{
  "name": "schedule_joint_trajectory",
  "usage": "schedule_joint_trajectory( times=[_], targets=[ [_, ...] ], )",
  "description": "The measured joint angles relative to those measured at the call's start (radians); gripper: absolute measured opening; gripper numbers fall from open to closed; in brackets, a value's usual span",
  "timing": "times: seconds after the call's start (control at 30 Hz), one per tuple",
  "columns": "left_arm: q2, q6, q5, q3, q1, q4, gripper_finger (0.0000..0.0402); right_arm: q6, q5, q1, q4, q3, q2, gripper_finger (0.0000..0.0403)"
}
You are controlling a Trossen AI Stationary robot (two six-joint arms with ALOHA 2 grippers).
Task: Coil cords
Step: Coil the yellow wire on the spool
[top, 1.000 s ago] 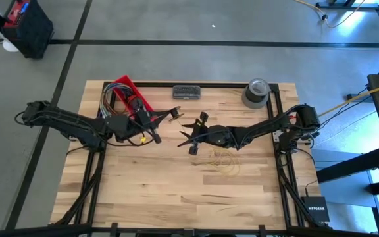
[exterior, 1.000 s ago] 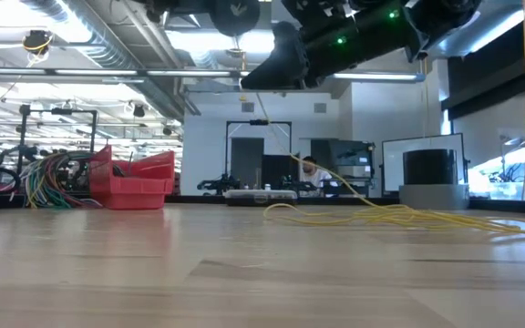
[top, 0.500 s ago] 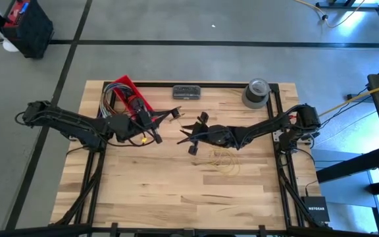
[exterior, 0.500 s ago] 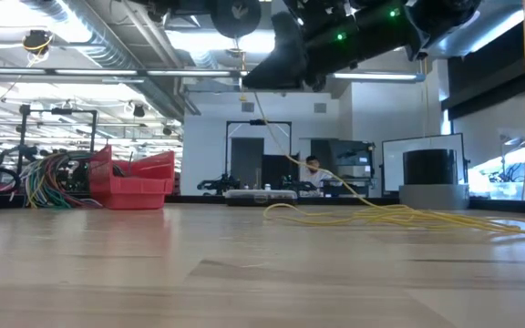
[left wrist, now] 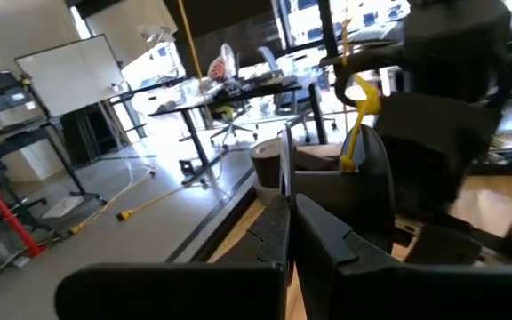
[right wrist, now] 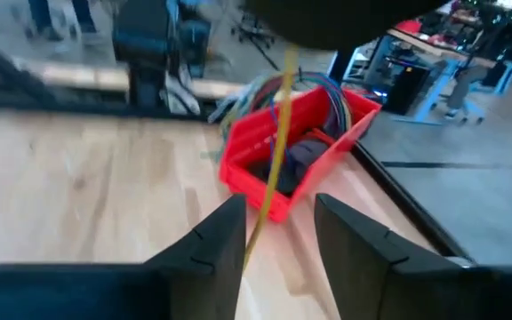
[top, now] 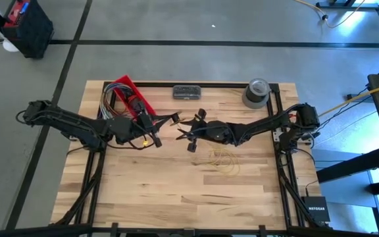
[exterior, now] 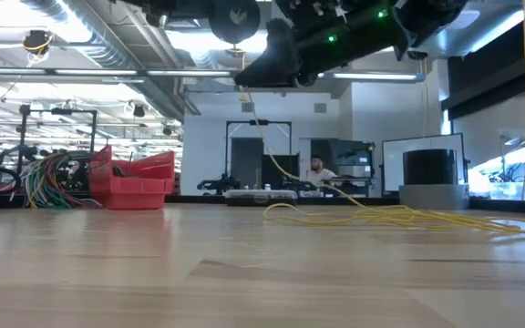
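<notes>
Above the middle of the wooden table, the right gripper has its fingers spread apart; a strand of the pale yellow cord runs between them without being pinched. The rest of the cord lies in loose loops on the table just beside it. The left gripper, fingers pressed together, faces it, clamping the rim of the cord's black spool.

The high view looks straight down from well above, taking in the whole light wooden table. The low view sits at tabletop height, facing level across the boards into the room. Both share the red plastic bin, at 11 o'clock from table centre. Each wrist view looks closely past its own dark fingers; the right one also shows that bin.
</notes>
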Motion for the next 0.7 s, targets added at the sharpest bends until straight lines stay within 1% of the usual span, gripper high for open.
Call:
schedule_joint_trajectory(
  times=[0.17, 0.27, 0.37, 0.53, 0.7],
  targets=[
    [0.000, -0.006, -0.016, 0.000, 0.000, -0.011, 0.0001, -0.043, 0.011, 0.002, -0.152, 0.043, -0.001, 0.0114],
    [0.000, -0.006, -0.016, 0.000, 0.000, -0.006, 0.0001, -0.038, -0.017, 0.002, -0.270, 0.079, -0.002, 0.0108],
    [-0.006, -0.004, -0.016, 0.000, 0.000, -0.004, 0.0001, -0.010, -0.021, 0.002, -0.360, 0.107, -0.002, 0.0107],
    [-0.031, 0.009, -0.017, 0.000, -0.006, 0.014, 0.0001, -0.005, -0.020, 0.002, -0.395, 0.111, -0.003, 0.0106],
    [-0.038, 0.010, -0.017, 0.000, -0.006, 0.013, 0.0001, -0.006, -0.006, 0.003, -0.390, 0.111, -0.003, 0.0106]
  ],
)
